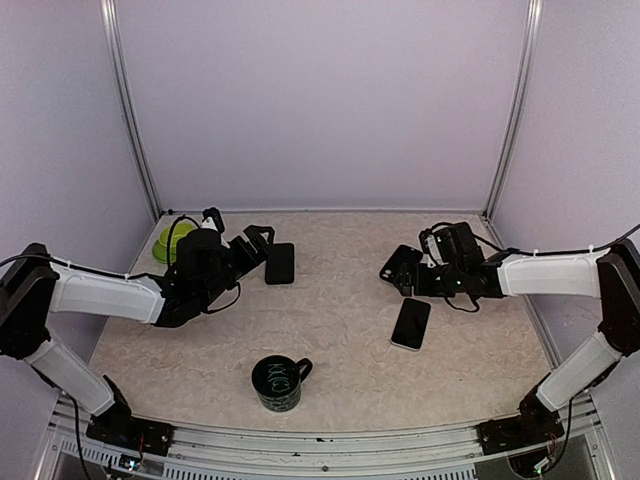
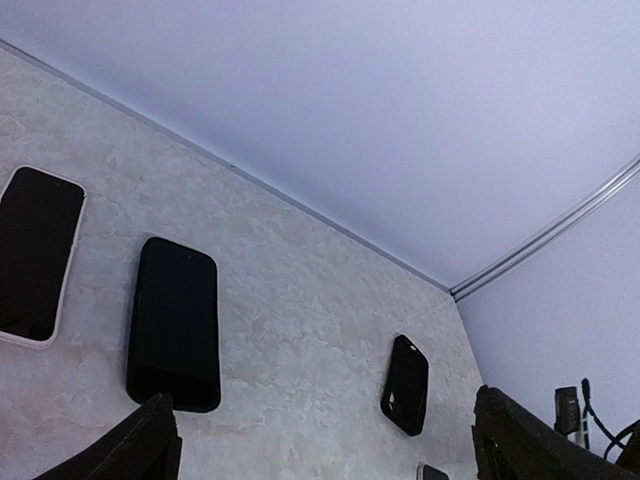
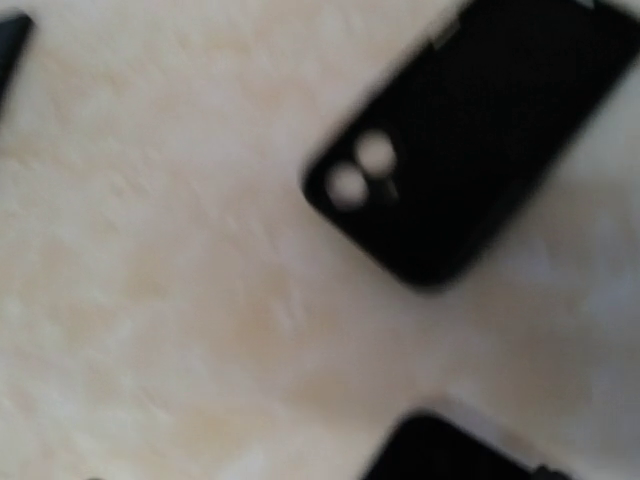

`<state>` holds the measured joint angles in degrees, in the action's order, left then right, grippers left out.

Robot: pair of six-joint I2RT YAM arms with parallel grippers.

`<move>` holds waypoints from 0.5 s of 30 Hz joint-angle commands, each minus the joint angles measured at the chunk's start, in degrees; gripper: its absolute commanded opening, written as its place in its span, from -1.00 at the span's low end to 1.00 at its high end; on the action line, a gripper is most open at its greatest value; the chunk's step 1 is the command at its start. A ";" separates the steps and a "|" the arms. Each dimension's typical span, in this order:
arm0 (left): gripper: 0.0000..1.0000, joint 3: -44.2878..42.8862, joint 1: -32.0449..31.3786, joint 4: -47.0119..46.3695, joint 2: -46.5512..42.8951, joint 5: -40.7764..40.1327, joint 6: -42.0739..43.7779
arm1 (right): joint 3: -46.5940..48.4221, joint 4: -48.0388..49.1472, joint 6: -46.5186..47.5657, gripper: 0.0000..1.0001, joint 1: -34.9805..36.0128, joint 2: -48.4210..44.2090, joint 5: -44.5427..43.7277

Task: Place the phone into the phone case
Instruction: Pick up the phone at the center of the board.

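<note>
Bowl, round and green (image 1: 168,243), sits far left on your beige marbled table (image 1: 330,350). Just right of it, your left gripper (image 1: 258,240) hangs with its fingers (image 2: 150,445) spread wide and nothing between them. Beside it, a flat glossy black phone (image 1: 280,263) lies on the table. Nearer you stands a black ceramic mug (image 1: 278,383). The black phone case with two lens holes (image 3: 470,140) lies flat by your right gripper (image 1: 408,272). That pincer is spread wide. A white-rimmed phone (image 1: 411,323) lies screen-up just nearer.
</note>
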<state>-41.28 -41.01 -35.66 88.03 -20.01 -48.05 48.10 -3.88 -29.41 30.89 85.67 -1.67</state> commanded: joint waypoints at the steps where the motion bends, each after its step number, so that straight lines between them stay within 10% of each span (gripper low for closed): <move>1: 0.98 2.68 -3.03 5.04 -5.70 -7.19 3.26 | -3.13 -1.32 -2.15 0.82 0.28 1.94 -0.34; 15: 0.97 5.48 -10.23 10.26 -12.85 -16.46 5.88 | -6.37 -2.71 -8.56 0.99 8.41 4.96 -6.77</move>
<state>-36.01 -50.11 -27.33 76.05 -33.21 -44.10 42.09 -5.58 -35.46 38.02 88.60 -5.23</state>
